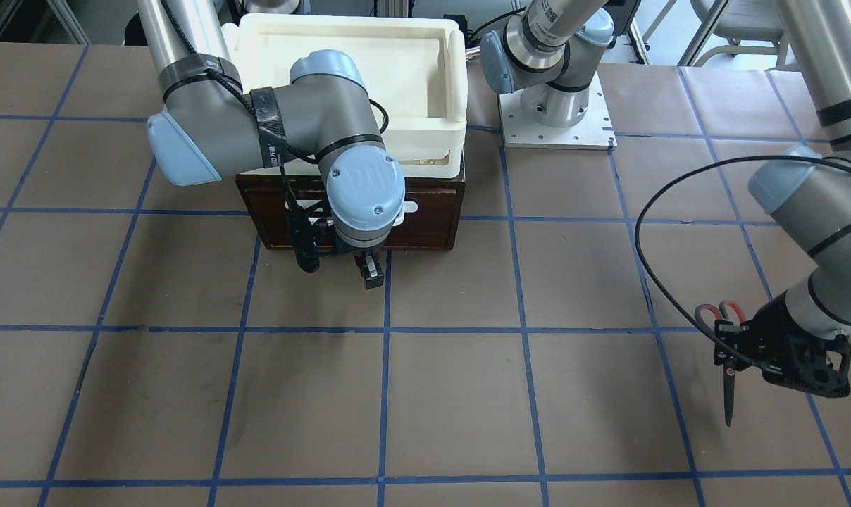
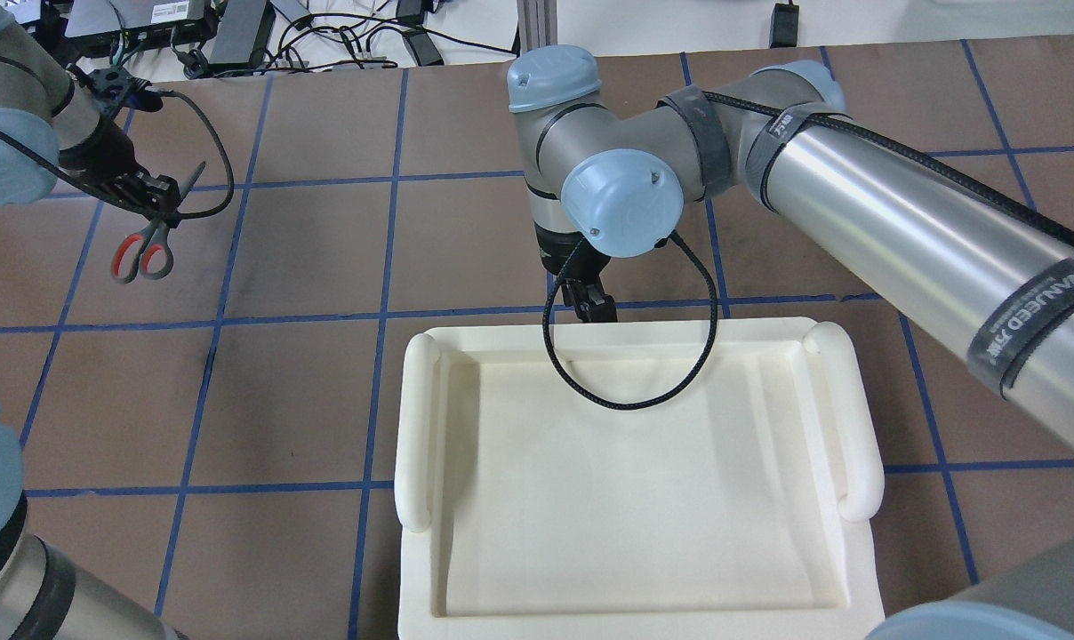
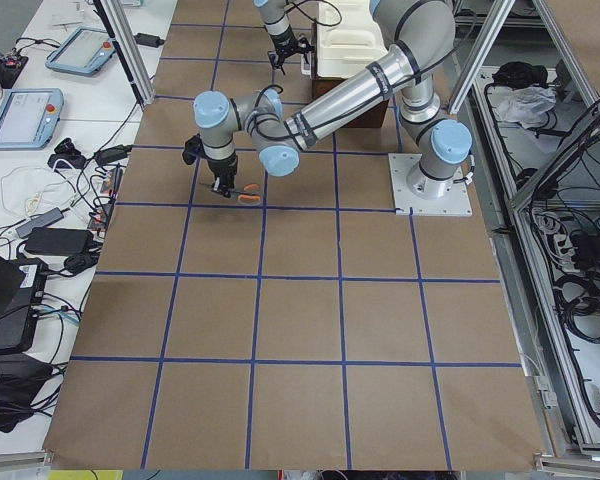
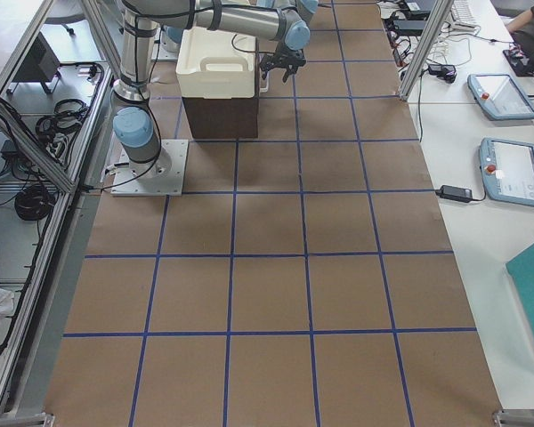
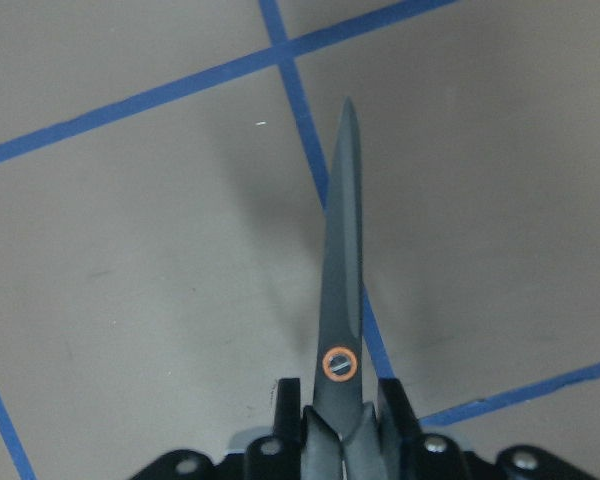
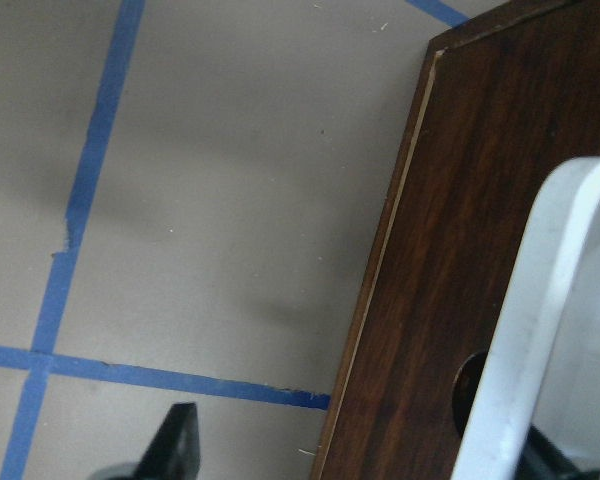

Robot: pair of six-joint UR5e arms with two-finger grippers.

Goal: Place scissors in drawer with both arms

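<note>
My left gripper [image 1: 732, 348] is shut on the scissors [image 1: 728, 384] near the pivot and holds them above the table, with the grey, orange-lined handles [image 2: 143, 253] toward the robot and the blades pointing away. The left wrist view shows the dark blades [image 5: 340, 300] sticking out between the fingers. The dark brown drawer [image 1: 425, 211] is closed under a cream tray. My right gripper [image 1: 370, 271] is open in front of the drawer face [image 6: 450, 250]. In the right wrist view the white bar handle [image 6: 525, 330] lies between the spread fingers [image 6: 175, 450], closer to the right one.
The cream-white plastic tray [image 2: 417, 427] sits on top of the drawer box [image 4: 218, 116]. The left arm's base plate [image 1: 556, 123] stands beside the box. A black cable loops from each wrist. Blue tape lines cross the brown table.
</note>
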